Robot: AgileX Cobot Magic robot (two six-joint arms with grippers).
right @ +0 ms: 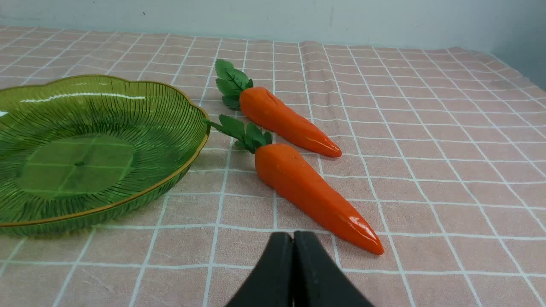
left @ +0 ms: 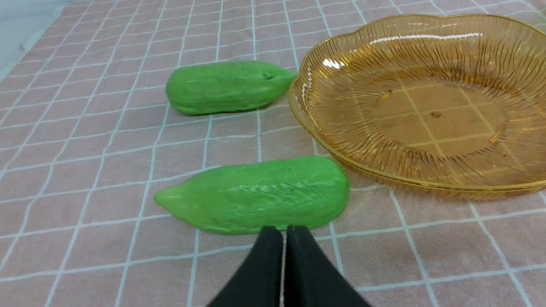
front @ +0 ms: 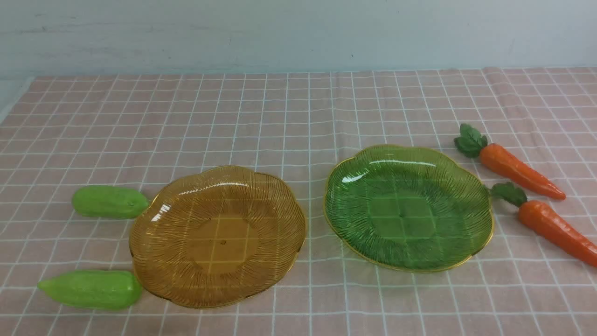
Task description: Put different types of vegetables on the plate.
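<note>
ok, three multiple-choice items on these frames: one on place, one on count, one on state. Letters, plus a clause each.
1. Where do the two carrots lie?
A: on the green plate
B: on the cloth, right of the green plate
C: left of the green plate

2. How many green gourds lie beside the amber plate?
A: one
B: two
C: three

3. How are the left gripper and right gripper?
A: open
B: shut on a carrot
C: shut, holding nothing

Answers:
1 B, both lie on the cloth past that plate's right rim.
2 B, two lie at its left side.
3 C, each wrist view shows the jaws pressed together with nothing between them.
</note>
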